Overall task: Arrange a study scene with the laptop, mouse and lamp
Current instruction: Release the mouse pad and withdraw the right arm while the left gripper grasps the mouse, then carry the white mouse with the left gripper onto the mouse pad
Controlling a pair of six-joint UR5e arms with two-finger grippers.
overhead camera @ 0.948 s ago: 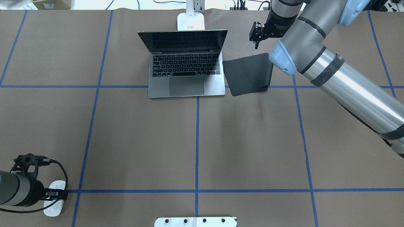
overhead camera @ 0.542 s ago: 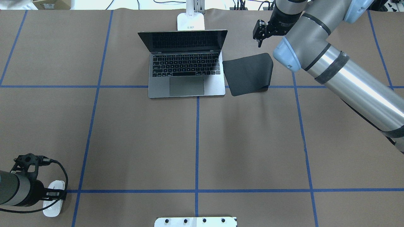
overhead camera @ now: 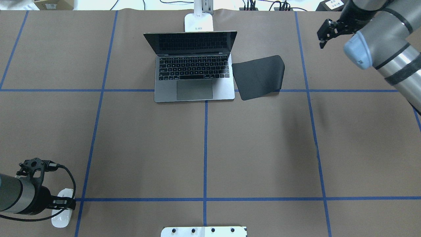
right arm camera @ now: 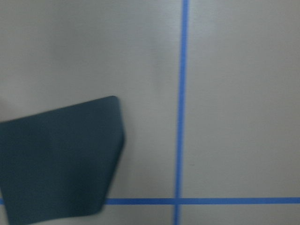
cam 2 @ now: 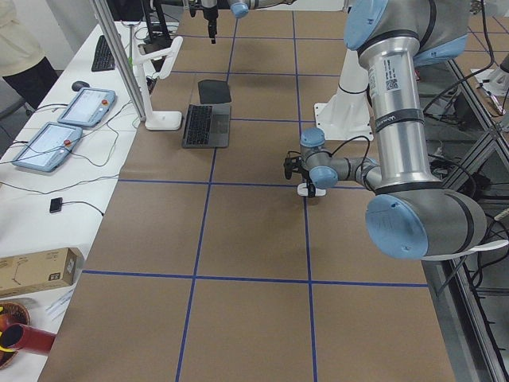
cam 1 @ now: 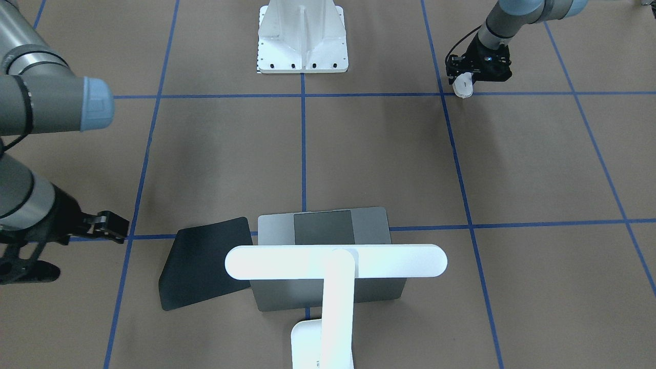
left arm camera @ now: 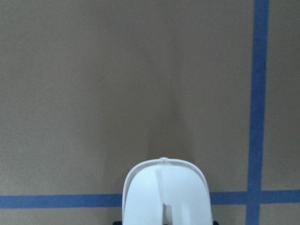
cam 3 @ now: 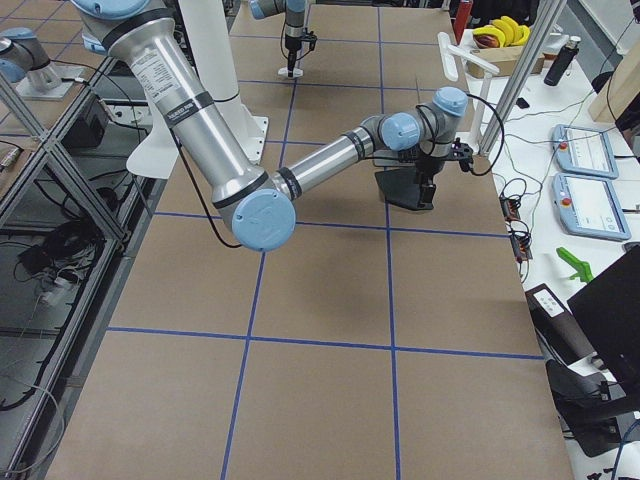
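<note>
One mouse [overhead camera: 61, 217] sits at the near left corner of the surface [overhead camera: 263, 148], across a blue tape line and just left of where two lines cross. The left hand [overhead camera: 65, 204] is closed on it, a finger at each side, and the wrist view shows the mouse's rounded end poking forward. Whether the mouse rests on the surface or is lifted off it cannot be told.

One laptop [overhead camera: 194, 82] stands open at the far middle, well apart from the mouse, with its keyboard and trackpad facing the robot. One lamp [cam 1: 335, 261] stands just behind the lid, and its light bar reaches across above the laptop. One black mat [overhead camera: 260, 77] lies just beside the laptop on the robot's right, skewed.

The right hand [overhead camera: 324, 36] hangs over the far right, beyond the mat and apart from it, with nothing in it; how far open it is I cannot tell.

One white pedestal [cam 1: 302, 38] is bolted at the robot's edge, in the middle.
</note>
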